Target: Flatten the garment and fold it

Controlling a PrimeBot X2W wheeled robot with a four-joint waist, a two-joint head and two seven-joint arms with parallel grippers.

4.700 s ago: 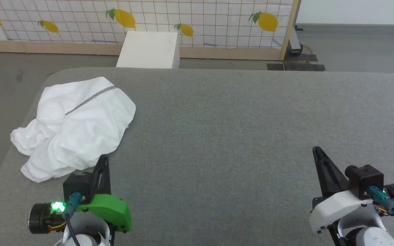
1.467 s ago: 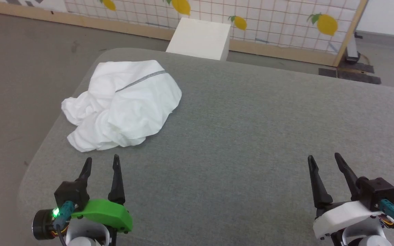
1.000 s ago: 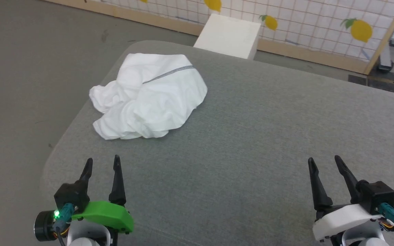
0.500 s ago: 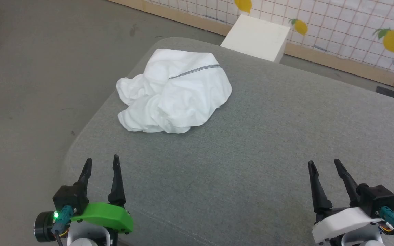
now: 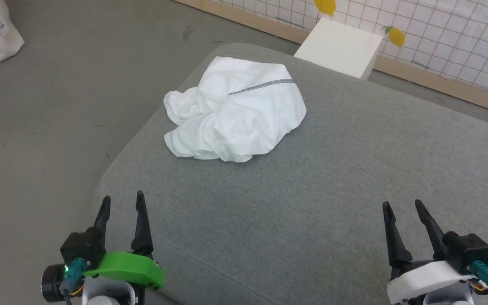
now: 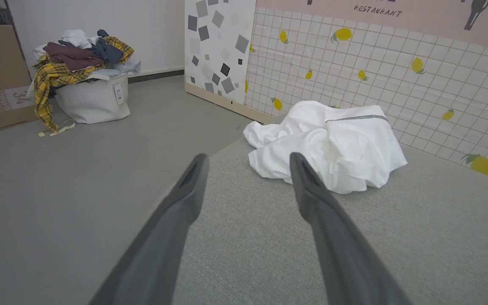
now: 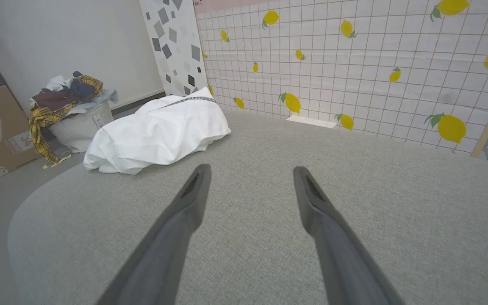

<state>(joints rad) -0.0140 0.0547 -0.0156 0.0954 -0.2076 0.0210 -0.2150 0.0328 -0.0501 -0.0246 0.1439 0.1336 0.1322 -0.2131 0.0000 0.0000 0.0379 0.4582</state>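
One crumpled garment (image 5: 235,114); one white box (image 5: 339,46); left claw (image 5: 123,197), right claw (image 5: 402,204) spread.

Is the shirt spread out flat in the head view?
No, the shirt lies bunched in a wrinkled heap near the far left corner of the grey surface.
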